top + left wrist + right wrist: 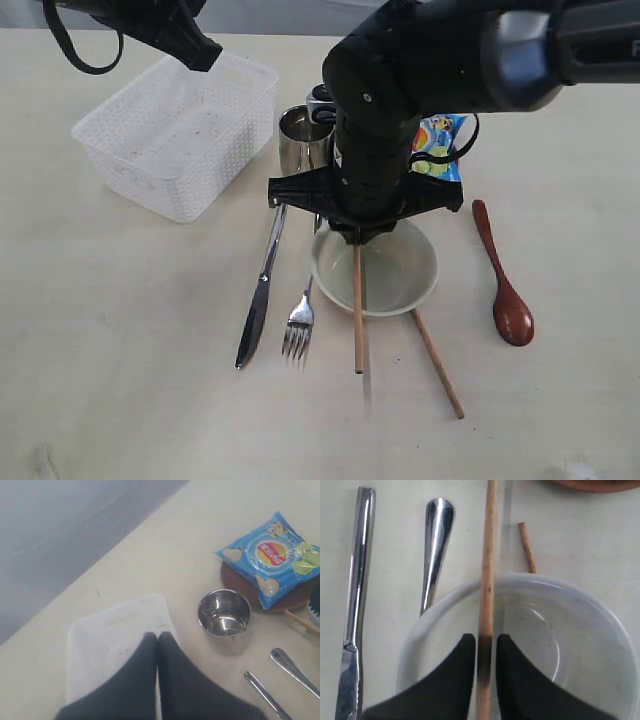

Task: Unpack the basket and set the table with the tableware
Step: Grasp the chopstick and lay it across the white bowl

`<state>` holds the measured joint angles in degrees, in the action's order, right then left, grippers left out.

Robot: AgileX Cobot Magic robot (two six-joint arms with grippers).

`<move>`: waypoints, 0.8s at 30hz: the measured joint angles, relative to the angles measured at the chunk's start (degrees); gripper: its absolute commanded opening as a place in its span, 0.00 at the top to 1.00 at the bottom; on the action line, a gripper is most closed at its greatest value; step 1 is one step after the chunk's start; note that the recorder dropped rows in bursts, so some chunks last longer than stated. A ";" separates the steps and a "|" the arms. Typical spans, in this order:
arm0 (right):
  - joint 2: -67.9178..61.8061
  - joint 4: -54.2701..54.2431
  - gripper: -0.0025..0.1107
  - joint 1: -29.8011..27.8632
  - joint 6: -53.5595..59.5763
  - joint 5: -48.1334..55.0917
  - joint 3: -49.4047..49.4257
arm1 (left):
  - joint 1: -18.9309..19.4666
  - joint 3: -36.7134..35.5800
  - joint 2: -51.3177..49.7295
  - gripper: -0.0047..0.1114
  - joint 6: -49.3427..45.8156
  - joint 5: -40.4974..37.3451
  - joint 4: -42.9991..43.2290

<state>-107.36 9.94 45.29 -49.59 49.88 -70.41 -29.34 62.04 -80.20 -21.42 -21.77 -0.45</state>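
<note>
The white basket [200, 190] [110, 635] stands empty at the back left of the table [120, 350]. My left gripper [203, 52] [158, 635] hovers above it, shut and empty. My right gripper [357, 238] [485, 637] is over the cream bowl [400, 300] [570, 630]. Its fingers stand slightly apart on either side of a wooden chopstick [358, 310] [489, 555], which reaches across the bowl's rim and out above the table. The other chopstick [438, 365] [526, 547] lies right of the bowl. Left of the bowl lie the knife [258, 300] [355, 580] and fork [298, 325] [436, 545].
A steel cup [300, 135] [224, 614] stands behind the bowl. The blue chip bag [445, 140] [272, 555] lies on a brown plate [295, 600]. A wooden spoon [505, 290] lies at the right. My right arm hides the middle back of the table.
</note>
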 measured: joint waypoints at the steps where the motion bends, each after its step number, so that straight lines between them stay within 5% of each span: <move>1: -0.04 0.00 0.65 0.00 0.00 0.00 0.00 | 0.00 0.00 0.00 0.96 0.00 0.00 0.00; 4: -0.04 0.00 0.58 0.00 -0.24 0.00 0.00 | 0.00 0.00 0.00 0.96 0.00 0.00 0.00; 18: 8.55 6.05 0.58 0.88 0.47 7.22 0.34 | 0.00 0.00 0.00 0.96 0.00 0.00 0.00; 24: 17.27 7.06 0.58 1.03 3.40 9.68 9.23 | 0.00 0.00 0.00 0.96 0.00 0.00 0.00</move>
<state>-90.09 17.00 46.31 -46.19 59.56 -61.18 -29.34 62.04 -80.20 -21.42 -21.77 -0.45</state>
